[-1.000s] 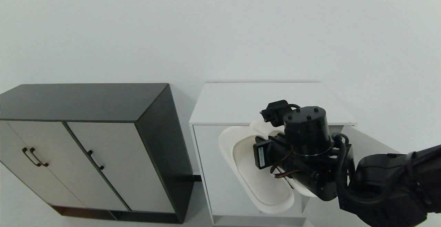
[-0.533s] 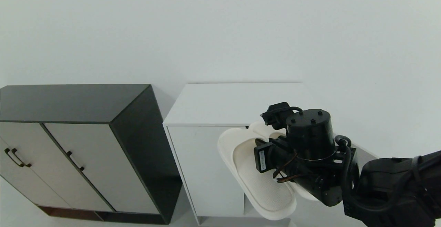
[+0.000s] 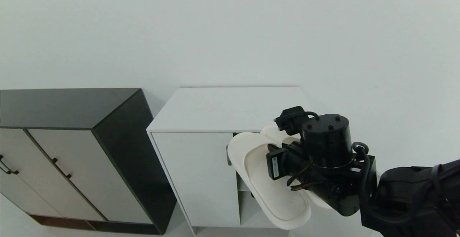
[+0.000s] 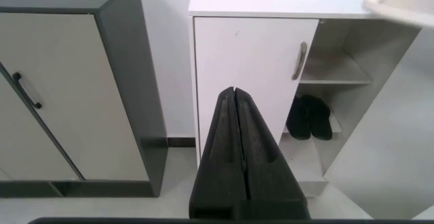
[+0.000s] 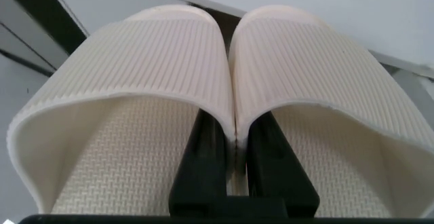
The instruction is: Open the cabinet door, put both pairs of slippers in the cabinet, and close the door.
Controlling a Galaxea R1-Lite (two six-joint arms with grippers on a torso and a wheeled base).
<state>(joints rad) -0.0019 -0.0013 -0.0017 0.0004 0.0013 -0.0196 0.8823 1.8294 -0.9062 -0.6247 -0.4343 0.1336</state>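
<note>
Right gripper (image 5: 235, 142): pinching the cream slippers (image 5: 169, 54) by the two straps where they meet, soles hanging free on either side.
Cream slippers, position: in the air just in front of the white cabinet (image 3: 230, 107), up by its open right half and not yet inside.
Left gripper (image 4: 235, 98): pressed together on nothing, hanging low, facing the cabinet front.
Cabinet: left door (image 4: 254, 81) closed, and a dark pair (image 4: 310, 117) sits on the lower level under the shelf (image 4: 336, 68).
Risk, grip: only strap edges are held, so a jolt could let one slipper twist or drop.
Risk, entry: the pair is wide, so a toe could catch the closed door's edge, its handle (image 4: 299, 60) or the shelf front.
Risk, landing: aimed low, it lands on the dark pair, could spill out and block the door closing.
</note>
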